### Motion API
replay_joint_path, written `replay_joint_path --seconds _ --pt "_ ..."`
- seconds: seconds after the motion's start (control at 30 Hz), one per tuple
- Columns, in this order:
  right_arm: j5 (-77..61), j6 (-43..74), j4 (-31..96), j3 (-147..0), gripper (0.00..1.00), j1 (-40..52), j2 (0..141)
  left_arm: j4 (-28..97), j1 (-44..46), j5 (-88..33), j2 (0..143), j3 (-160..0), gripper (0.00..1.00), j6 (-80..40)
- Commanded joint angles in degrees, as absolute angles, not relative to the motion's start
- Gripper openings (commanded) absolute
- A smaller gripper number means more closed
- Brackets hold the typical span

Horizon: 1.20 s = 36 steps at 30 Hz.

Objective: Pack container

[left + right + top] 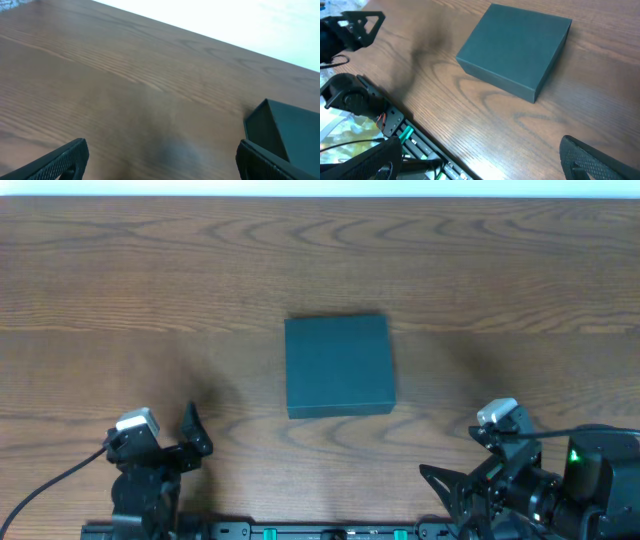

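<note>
The left gripper (pixel 162 155) is hanging over the wood-grain table (pixel 125 75), its jaws standing wide apart with bare wood showing between them. The dark teal container (pixel 292 127) is sitting at the view's right edge, partly behind one finger (pixel 262 162).

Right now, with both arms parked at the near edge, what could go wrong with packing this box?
1. The container lies shut and unbraced on the smooth table; prying it open with one gripper would likely slide it away.
2. No view shows which edge opens, so a finger may try the hinge side.
3. The left gripper and right gripper, both open, might collide if they converge on it together.
</note>
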<state>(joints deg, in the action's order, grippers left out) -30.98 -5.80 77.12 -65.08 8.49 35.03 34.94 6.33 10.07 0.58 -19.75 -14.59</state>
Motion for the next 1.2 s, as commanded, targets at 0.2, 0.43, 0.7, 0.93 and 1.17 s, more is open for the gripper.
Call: replay_joint_path --seconds 0.2,0.43,0.7,0.93,1.17 --pt "-30.8 -5.2 77.2 -65.0 0.99 9.0 34.9 26.9 6.4 10.9 0.2 -12.7 0.95 -15.5" --pt "-30.8 -5.2 77.2 -65.0 0.99 9.0 34.9 20.2 6.4 10.5 0.3 -6.1 0.95 -15.3" --pt "-30.8 -5.2 77.2 -65.0 0.99 9.0 34.9 20.1 6.4 10.5 0.2 -6.0 0.95 -14.2" --pt "-30.8 -5.2 77.2 -65.0 0.99 9.0 34.9 20.1 6.4 10.5 0.2 -6.0 0.95 -14.2" --pt "-30.8 -5.2 77.2 -65.0 0.99 9.0 34.9 20.1 6.4 10.5 0.2 -6.0 0.95 -14.2"
